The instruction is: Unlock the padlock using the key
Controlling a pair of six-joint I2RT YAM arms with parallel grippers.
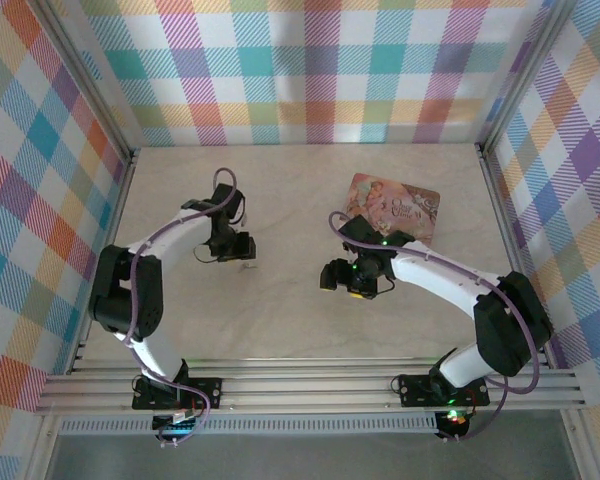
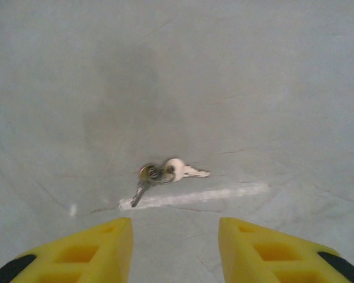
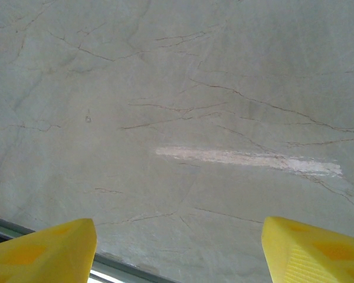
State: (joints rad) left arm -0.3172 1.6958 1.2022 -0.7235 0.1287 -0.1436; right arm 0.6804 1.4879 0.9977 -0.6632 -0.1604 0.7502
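Left gripper (image 2: 174, 229), jaws apart and holding nothing, poised low over the surface (image 2: 253, 88). The key (image 2: 165, 173) lies flat just ahead of the yellow fingertips (image 2: 115, 233), in line with the gap between them. It appears to be a small bunch on a ring, with one dark blade and one paler. A white streak (image 2: 194, 196) on the surface runs just beside it.

Right gripper (image 3: 178, 236), jaws wide and empty, above bare surface nearer the front rail. Where the padlock lies cannot be told.

Progress, as judged: early. The key is not yet grasped and nothing has been inserted or turned, so pickup, alignment and unlocking all remain.

Surroundings: a pink printed box (image 1: 395, 205) lies behind the right arm, well apart from the key. Nothing stands between the left gripper and the key, though its thin, flat lie may hinder the pinch.
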